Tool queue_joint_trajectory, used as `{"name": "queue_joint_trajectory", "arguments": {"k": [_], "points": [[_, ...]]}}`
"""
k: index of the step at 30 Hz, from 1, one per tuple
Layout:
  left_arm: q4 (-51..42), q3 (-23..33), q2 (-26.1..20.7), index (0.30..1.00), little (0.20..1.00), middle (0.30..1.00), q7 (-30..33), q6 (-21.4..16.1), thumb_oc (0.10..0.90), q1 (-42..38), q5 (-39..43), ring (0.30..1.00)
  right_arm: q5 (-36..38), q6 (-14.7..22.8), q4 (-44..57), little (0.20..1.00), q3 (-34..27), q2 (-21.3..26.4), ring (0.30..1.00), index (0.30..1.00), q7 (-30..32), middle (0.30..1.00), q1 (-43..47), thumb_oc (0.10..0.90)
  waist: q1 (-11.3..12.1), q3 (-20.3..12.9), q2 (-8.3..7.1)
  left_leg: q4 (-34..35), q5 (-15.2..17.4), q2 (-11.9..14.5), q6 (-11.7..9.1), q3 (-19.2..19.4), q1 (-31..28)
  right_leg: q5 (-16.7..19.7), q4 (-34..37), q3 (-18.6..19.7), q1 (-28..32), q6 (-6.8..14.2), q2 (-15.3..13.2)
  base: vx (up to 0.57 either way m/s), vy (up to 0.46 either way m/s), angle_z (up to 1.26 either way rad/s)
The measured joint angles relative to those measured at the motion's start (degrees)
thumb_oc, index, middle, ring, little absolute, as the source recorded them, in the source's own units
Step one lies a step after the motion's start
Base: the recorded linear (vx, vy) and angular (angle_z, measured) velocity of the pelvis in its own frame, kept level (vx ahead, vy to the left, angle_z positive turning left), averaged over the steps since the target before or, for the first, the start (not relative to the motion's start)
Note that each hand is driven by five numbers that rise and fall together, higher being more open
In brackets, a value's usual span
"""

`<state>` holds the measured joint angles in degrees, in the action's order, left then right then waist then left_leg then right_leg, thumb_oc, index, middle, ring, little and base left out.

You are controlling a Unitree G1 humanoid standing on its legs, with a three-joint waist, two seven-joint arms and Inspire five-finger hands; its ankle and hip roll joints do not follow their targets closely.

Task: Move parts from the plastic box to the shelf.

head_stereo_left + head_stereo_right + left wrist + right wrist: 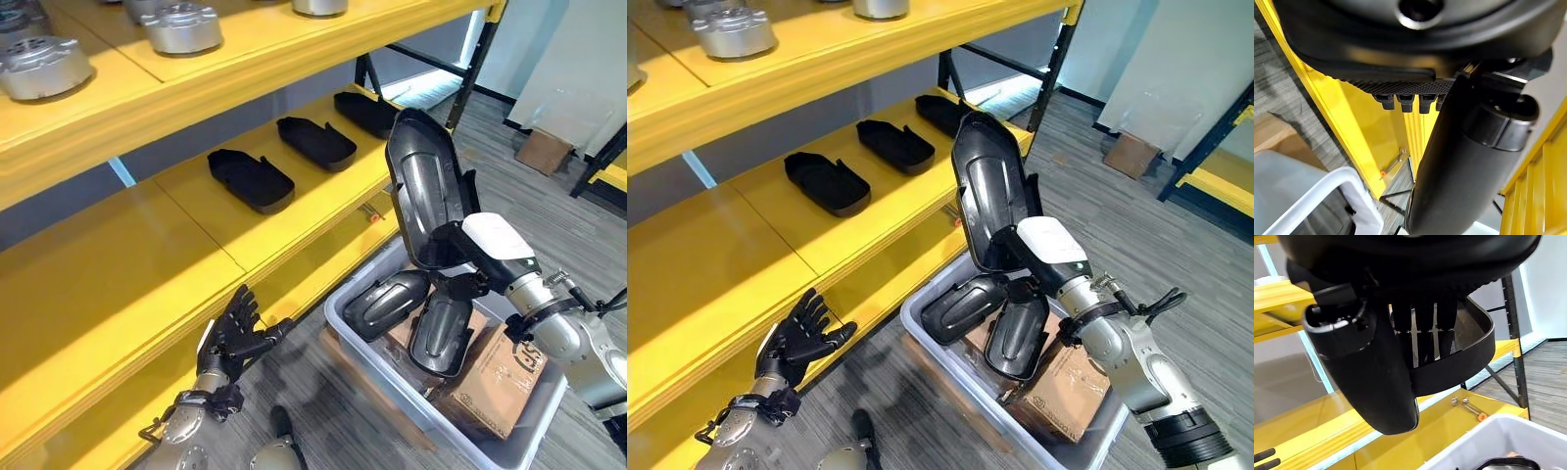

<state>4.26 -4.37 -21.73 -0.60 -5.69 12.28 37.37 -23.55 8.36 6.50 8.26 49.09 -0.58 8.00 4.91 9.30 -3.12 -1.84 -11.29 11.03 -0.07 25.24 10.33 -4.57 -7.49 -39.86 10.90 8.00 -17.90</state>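
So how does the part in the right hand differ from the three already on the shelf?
The held part stands nearly upright above the plastic box, gripped by the right hand; the shelf parts lie flat on the yellow shelf, untouched. The held part shows its glossy hollow side with grey reflections; the shelf parts look matte black. All share a dark, elongated shell shape.

Right hand raised, fingers and thumb curled in a grip. Left hand low, fingers spread, holding nothing.
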Motion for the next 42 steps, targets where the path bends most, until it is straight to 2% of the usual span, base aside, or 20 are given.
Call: {"name": "queue_joint_trajectory", "arguments": {"k": [4, 8, 9, 14, 17, 19, 20, 22, 23, 24, 25, 27, 28, 29, 30, 31, 32, 34, 37, 42], "points": [[0.01, 0.48, -0.13, 1.0, 1.0, 1.0, 0.06, 0.0, 0.9, 0.19, -0.02, 1.0, -0.01, 0.03, 0.01, 0.3, 0.0, -0.91, 0.3, 0.3, -0.14, 0.3, 0.05, 0.4, 0.5, -0.01, -1.9, -1.02, 0.66, -0.43, 0.05, -0.12, 0.73, 0.32, 0.81, 0.03, 0.13, 0.56, -0.38, 0.09, 0.125, 0.03], [0.01, 0.6, -0.13, 1.0, 1.0, 1.0, 0.03, 0.0, 0.9, 0.13, -0.03, 1.0, -0.04, -0.05, 0.0, 0.3, 0.1, -2.13, 0.3, 0.3, -0.14, 0.3, 0.79, 0.4, 1.06, 0.07, -2.89, -2.54, 1.94, -0.38, -0.24, 0.47, 1.79, 0.34, 1.16, 0.08, -0.34, 1.06, -0.91, 0.11, 0.137, -0.05], [0.01, 0.55, -0.11, 1.0, 1.0, 1.0, 0.04, 0.0, 0.9, 0.1, -0.02, 1.0, -0.05, -0.26, -0.02, 0.3, 0.17, -2.13, 0.3, 0.3, -0.14, 0.3, 0.99, 0.4, 1.41, 0.12, -3.29, -4.39, 3.0, -0.46, 0.05, 0.72, 2.76, 0.97, 1.28, 0.1, -0.49, 2.16, -1.36, 0.1, 0.152, 0.01], [0.04, 0.62, -0.16, 1.0, 1.0, 1.0, 0.13, -0.01, 0.9, 0.14, -0.03, 1.0, -0.07, -0.92, -0.02, 0.3, 0.82, -3.11, 0.3, 0.3, -0.16, 0.3, 2.31, 0.4, 1.94, 0.15, -4.5, -8.94, 6.54, -2.67, 1.46, -0.35, 5.66, 1.8, 0.58, -0.9, -0.47, 2.95, -4.19, 0.11, 0.209, 0.18], [0.86, -0.03, -0.12, 1.0, 1.0, 1.0, 0.12, -0.03, 0.9, -0.05, -0.07, 1.0, -0.83, -1.39, -0.08, 0.3, 1.13, -4.18, 0.3, 0.3, -0.16, 0.3, 1.94, 0.4, 1.55, 0.19, -4.12, -18.17, 13.44, -4.62, 5.05, -0.7, 9.08, 3.0, -5.46, -1.18, -0.69, 3.22, -9.03, 0.18, 0.377, 0.41], [2.1, -0.34, -0.42, 1.0, 1.0, 1.0, 0.24, -0.01, 0.9, -0.24, -0.75, 1.0, -1.05, -1.86, -0.05, 0.3, 1.8, -4.14, 0.3, 0.3, -0.17, 0.3, 0.76, 0.4, -0.51, 0.21, -3.63, -16.75, 15.52, -8.89, 6.37, -2.98, 8.0, 6.1, -13.74, 4.23, -3.04, 1.34, -13.99, 0.11, 0.29, 0.69], [2.13, -0.24, -1.04, 1.0, 1.0, 1.0, 0.31, -0.03, 0.9, -0.68, -1.78, 1.0, -1.09, -1.67, 0.08, 0.3, 1.9, -4.18, 0.3, 0.3, -0.17, 0.3, 1.19, 0.4, -0.88, 0.54, -3.14, -14.3, 14.73, -10.32, 7.75, -3.75, 7.75, 5.81, -18.18, 9.74, -7.46, 1.87, -13.72, 0.07, 0.139, 0.5], [2.02, -0.81, -2.09, 1.0, 1.0, 1.0, -0.21, 0.09, 0.9, -0.76, -2.16, 1.0, -1.21, -1.57, 0.07, 0.3, 2.14, -4.24, 0.3, 0.3, -0.31, 0.3, 1.18, 0.4, -0.64, 1.23, -2.01, -9.16, 12.12, -11.83, 8.52, -3.84, 5.2, 3.74, -19.58, 14.4, -11.54, 1.49, -10.12, 0.14, 0.176, 0.16], [2.01, -2.0, -1.82, 1.0, 1.0, 1.0, -0.71, -0.54, 0.9, -0.6, -2.14, 1.0, -1.18, -1.09, 0.09, 0.3, 2.06, -3.91, 0.3, 0.3, -0.35, 0.3, 1.08, 0.4, -0.66, 1.85, -1.07, -6.79, 11.25, -13.03, 10.14, -5.72, 3.44, 0.42, -21.02, 18.96, -14.41, 0.72, -6.38, 0.19, 0.179, 0.37], [1.86, -3.03, -1.35, 1.0, 1.0, 1.0, -0.83, -0.7, 0.9, -0.82, -2.17, 1.0, -1.16, -0.53, 0.12, 0.3, 1.33, -4.33, 0.3, 0.3, -0.29, 0.3, 0.61, 0.4, -2.3, 2.67, 0.78, -4.83, 10.88, -12.93, 9.51, -8.05, 2.31, -2.38, -20.96, 25.41, -15.42, 0.07, -0.9, 0.12, 0.052, 0.84], [1.42, -4.42, -1.29, 1.0, 1.0, 1.0, -1.32, -0.49, 0.9, -1.04, -2.31, 1.0, -1.15, -0.76, 0.34, 0.3, 1.56, -4.3, 0.3, 0.3, -0.54, 0.3, -0.2, 0.4, -4.19, 3.53, 1.86, -0.55, 9.65, -13.86, 7.42, -9.38, -0.88, -4.16, -20.37, 25.47, -16.9, -0.81, 3.07, 0.07, 0.01, 0.95], [0.8, -5.61, -0.56, 1.0, 1.0, 1.0, -2.0, -0.19, 0.9, -0.17, -2.52, 1.0, -1.07, -0.82, 1.1, 0.3, 1.37, -4.27, 0.3, 0.3, -0.67, 0.3, -1.61, 0.4, -4.98, 3.99, 2.68, 2.14, 9.5, -14.88, 7.06, -10.38, -3.53, -5.05, -17.53, 25.82, -20.53, -3.01, 6.86, 0.04, -0.09, 0.51], [0.97, -5.87, 0.39, 1.0, 1.0, 1.0, -2.27, -0.17, 0.9, -0.35, -2.9, 1.0, -1.01, -0.85, 1.34, 0.3, 0.97, -3.97, 0.3, 0.3, -0.62, 0.3, -2.2, 0.4, -5.09, 4.22, 3.53, 2.66, 9.16, -15.02, 6.14, -12.0, -3.78, -5.53, -16.24, 27.32, -22.52, -4.32, 9.59, 0.07, -0.13, 0.34], [0.98, -6.0, 0.98, 1.0, 1.0, 1.0, -2.34, -0.12, 0.9, -0.43, -2.98, 1.0, -0.99, -0.8, 1.42, 0.3, 0.66, -4.04, 0.3, 0.3, -0.63, 0.3, -2.64, 0.4, -5.67, 4.4, 4.13, 2.7, 10.17, -14.58, 4.78, -12.0, -3.87, -5.15, -13.84, 29.06, -22.86, -4.37, 11.46, 0.08, -0.093, 0.98], [-0.2, -6.29, 0.3, 1.0, 1.0, 1.0, -3.5, -0.08, 0.9, -0.14, -3.96, 1.0, -0.99, -0.89, 1.99, 0.3, -0.07, -5.19, 0.3, 0.3, -0.64, 0.3, -4.19, 0.4, -7.95, 5.2, 0.16, -8.99, 14.6, -14.52, 12.04, -11.36, -1.98, -2.62, -7.37, 34.35, -24.33, -2.85, 8.63, 0.1, -0.136, 0.87], [-1.64, -6.87, 0.22, 1.0, 1.0, 1.0, -4.31, -0.17, 0.9, 0.81, -4.06, 1.0, -1.01, -0.96, 2.11, 0.3, -0.45, -5.08, 0.3, 0.3, -0.65, 0.3, -4.2, 0.4, -7.04, 5.6, -0.89, -9.96, 17.61, -15.61, 8.1, -13.19, -3.1, -0.8, -7.19, 36.03, -25.02, -0.86, 6.18, 0.08, -0.108, 0.72], [-1.3, -7.13, 1.87, 1.0, 1.0, 1.0, -4.38, 0.62, 0.9, 1.08, -4.19, 1.0, -1.01, -1.29, 2.12, 0.3, -0.55, -5.3, 0.3, 0.3, -0.68, 0.3, -4.27, 0.4, -6.33, 5.29, 0.36, -8.88, 17.81, -15.52, 7.07, -13.33, -4.04, 2.5, -4.22, 35.85, -24.91, -1.48, 6.03, 0.08, -0.11, 0.08], [-1.11, -7.11, 2.27, 1.0, 1.0, 1.0, -4.36, 0.82, 0.9, 1.42, -4.2, 1.0, -1.0, -0.92, 2.47, 0.3, -0.77, -5.6, 0.3, 0.3, -0.69, 0.3, -4.63, 0.4, -6.68, 4.88, 1.1, -3.53, 14.26, -16.26, 7.24, -15.17, -6.9, 6.46, 2.97, 33.61, -22.0, -1.58, 6.35, 0.06, -0.099, 0.39], [-1.59, -7.13, 2.42, 1.0, 1.0, 1.0, -4.81, 0.81, 0.9, 2.38, -4.15, 1.0, -0.99, -0.83, 2.39, 0.3, -1.55, -5.55, 0.3, 0.3, -0.75, 0.3, -5.03, 0.4, -5.98, 4.74, 0.98, -0.48, 13.1, -16.59, 5.97, -17.06, -8.98, 11.99, 8.09, 32.95, -16.69, -1.91, 7.78, 0.08, -0.108, 0.35], [-1.94, -4.38, 2.41, 1.0, 1.0, 1.0, -3.96, 0.82, 0.9, 4.56, -4.16, 1.0, -0.98, -0.62, 2.34, 0.3, -3.0, -5.8, 0.3, 0.3, -0.9, 0.3, -4.59, 0.4, -5.87, 4.59, 1.32, 4.53, 11.2, -14.17, 3.22, -17.88, -12.74, 13.29, 12.39, 31.24, -12.69, -3.19, 10.77, 0.05, -0.107, 0.06]]}}
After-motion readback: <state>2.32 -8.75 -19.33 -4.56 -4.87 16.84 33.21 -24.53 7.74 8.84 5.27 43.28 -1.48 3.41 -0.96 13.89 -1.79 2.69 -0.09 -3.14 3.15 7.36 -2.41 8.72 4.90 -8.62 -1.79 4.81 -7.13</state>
